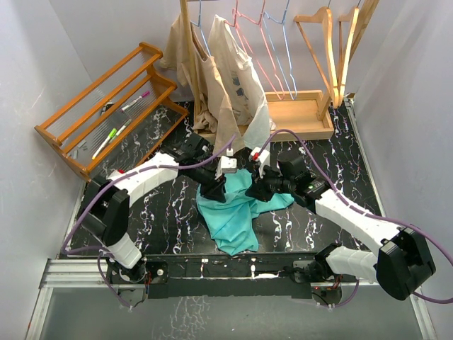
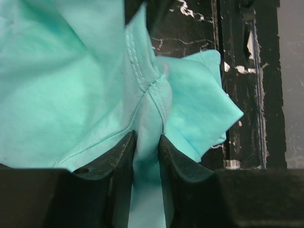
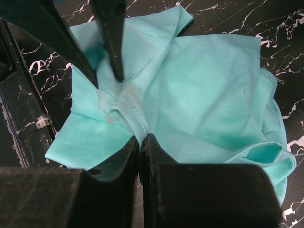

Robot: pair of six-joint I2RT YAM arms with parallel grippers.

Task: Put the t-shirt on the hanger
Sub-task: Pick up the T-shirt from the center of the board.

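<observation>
The teal t-shirt lies crumpled on the black marbled table between my two arms. My left gripper comes down on its upper left part; in the left wrist view its jaws are closing in on a fold of the t-shirt from both sides. My right gripper is shut on a stitched hem of the t-shirt, pinched at the fingertips. The left fingers show close by in the right wrist view. The wooden hanger hangs at the back right, apart from both grippers.
Beige shirts and thin pink and blue wire hangers hang from a rack over a wooden base at the back. A slatted wooden shelf with markers stands at the back left. White walls close in both sides.
</observation>
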